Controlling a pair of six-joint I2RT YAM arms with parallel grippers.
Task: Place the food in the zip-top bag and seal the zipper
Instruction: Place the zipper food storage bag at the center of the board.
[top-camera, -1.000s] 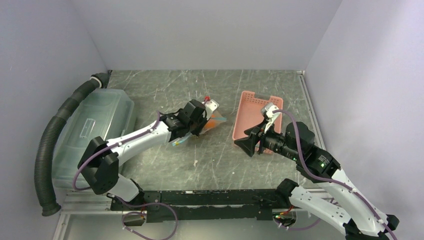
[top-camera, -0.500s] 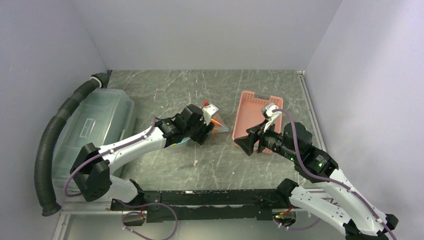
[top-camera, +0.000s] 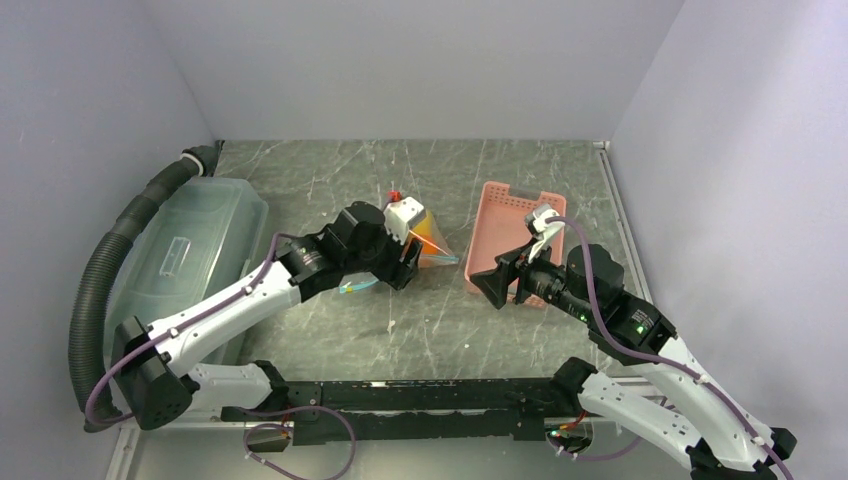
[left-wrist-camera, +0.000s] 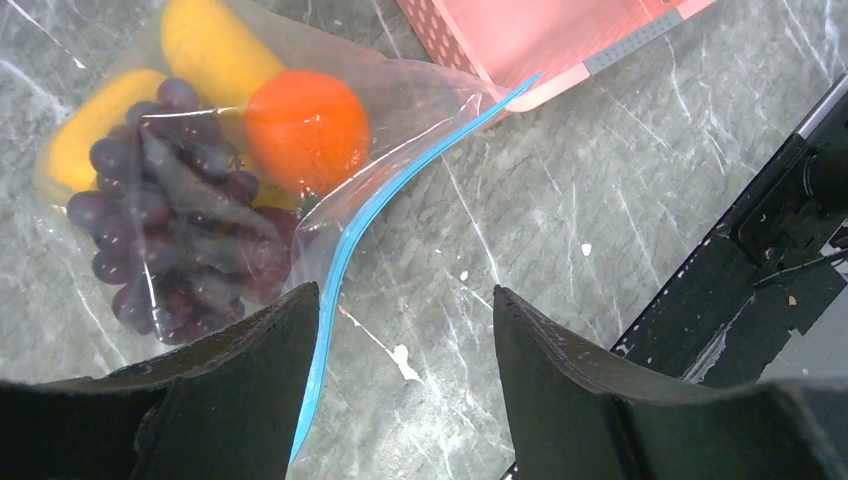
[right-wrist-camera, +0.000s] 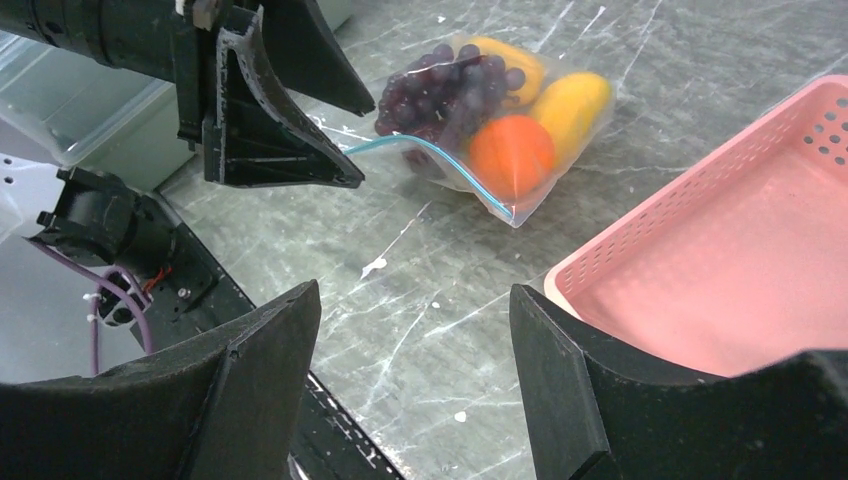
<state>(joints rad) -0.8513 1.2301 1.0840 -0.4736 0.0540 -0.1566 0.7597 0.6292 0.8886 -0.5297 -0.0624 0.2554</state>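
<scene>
Quick update: my left fingers (left-wrist-camera: 303, 318) have just let go. A second ago they were clenched low on the narrow teal-blue zipper strip (left-wrist-camera: 345, 250) of the clear crinkly zip-top bag (left-wrist-camera: 420, 100). Now they're spread wide with nothing between them. That arm has also backed off upward, so they hover above the strip and don't touch it.

The bag didn't come along for the ride. It lies on the grey marbled tabletop (left-wrist-camera: 560, 220), just left of the pink perforated basket (right-wrist-camera: 720, 270).

All the toy food I can spot is inside the bag:
- the dark purple grape bunch (left-wrist-camera: 180, 220)
- the orange ball (left-wrist-camera: 307, 130)
- at least two yellow pieces (left-wrist-camera: 215, 45) tucked behind them (a third I can't make out for sure)

Nothing lies in the part of the basket that I can see.

My right fingers (right-wrist-camera: 300, 315) are released and empty too. They hang over the tabletop by the basket's near-left corner, well short of the bag.

My read is that the loading is done and the release probably means a zipper pass just ended. The strip looks like one thin line, which is promising. Its near end curls up off the tabletop though, so I can't tell if it's pressed shut the whole way. I'd check that end before calling it sealed.
</scene>
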